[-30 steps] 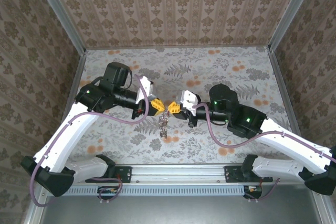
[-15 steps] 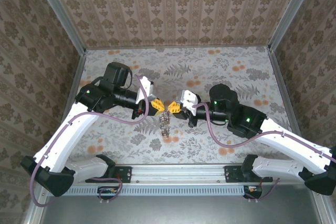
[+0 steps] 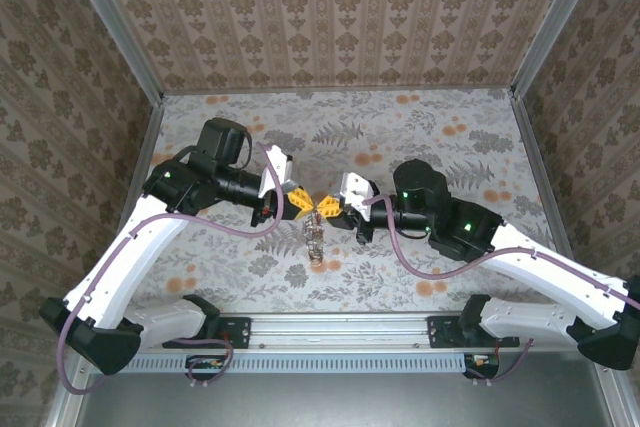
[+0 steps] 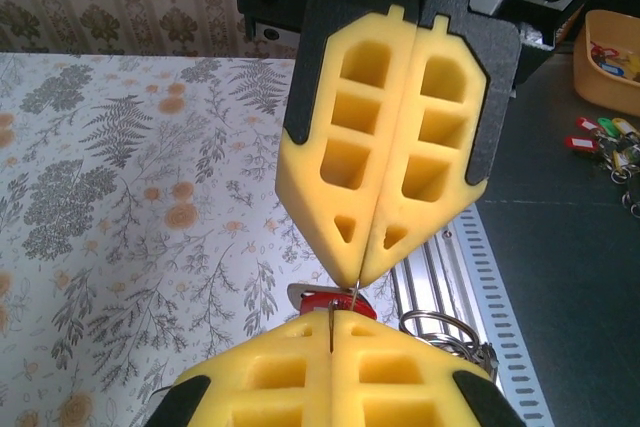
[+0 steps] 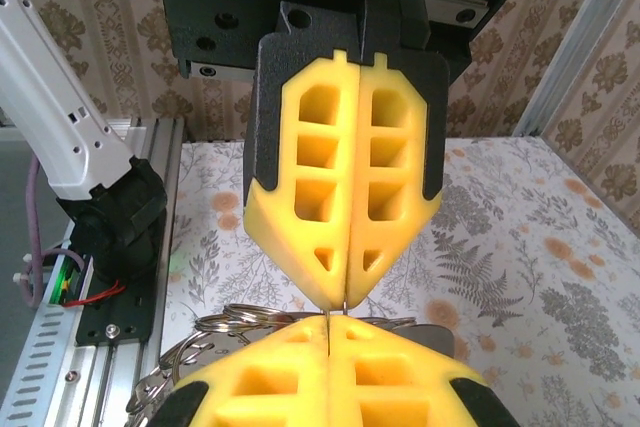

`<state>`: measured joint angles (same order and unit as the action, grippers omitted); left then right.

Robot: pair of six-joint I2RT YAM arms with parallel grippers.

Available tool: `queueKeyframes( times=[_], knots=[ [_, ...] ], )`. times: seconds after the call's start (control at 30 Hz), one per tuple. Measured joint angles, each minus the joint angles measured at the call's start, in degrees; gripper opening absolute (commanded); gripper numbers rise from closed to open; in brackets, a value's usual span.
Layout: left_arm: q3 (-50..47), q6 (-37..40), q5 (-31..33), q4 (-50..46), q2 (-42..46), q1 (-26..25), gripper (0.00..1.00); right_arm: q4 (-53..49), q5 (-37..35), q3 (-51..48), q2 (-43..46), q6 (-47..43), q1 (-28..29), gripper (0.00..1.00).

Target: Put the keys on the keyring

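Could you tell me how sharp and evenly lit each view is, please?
Top external: soft even light, patterned walls splayed by wide-angle perspective, the dangling metal bunch too small to resolve. Left wrist: yellow foam fingers and red plastic key head crisp, no glare. Right wrist: silvery wire rings sharp.

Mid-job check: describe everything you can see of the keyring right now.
The keyring hangs as a thin brownish-grey, chain-like bunch just below where the shut left gripper and right gripper meet tip to tip. From the wrist cameras it looks like silvery metal wire loops beneath the tips, with fine wire at both fingertip seams; which gripper pinches it is unclear. A red key head lies against it.
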<state>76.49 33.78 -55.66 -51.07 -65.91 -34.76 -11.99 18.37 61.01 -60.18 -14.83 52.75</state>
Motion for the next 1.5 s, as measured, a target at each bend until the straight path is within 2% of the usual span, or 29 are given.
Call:
queueKeyframes(
  times=[1.5],
  knots=[
    [0.02, 0.57, 1.49, -0.35, -0.02, 0.04, 0.0, -0.11, -1.66, 0.0, 0.15, -0.02, 0.0, 0.0]
  ],
)
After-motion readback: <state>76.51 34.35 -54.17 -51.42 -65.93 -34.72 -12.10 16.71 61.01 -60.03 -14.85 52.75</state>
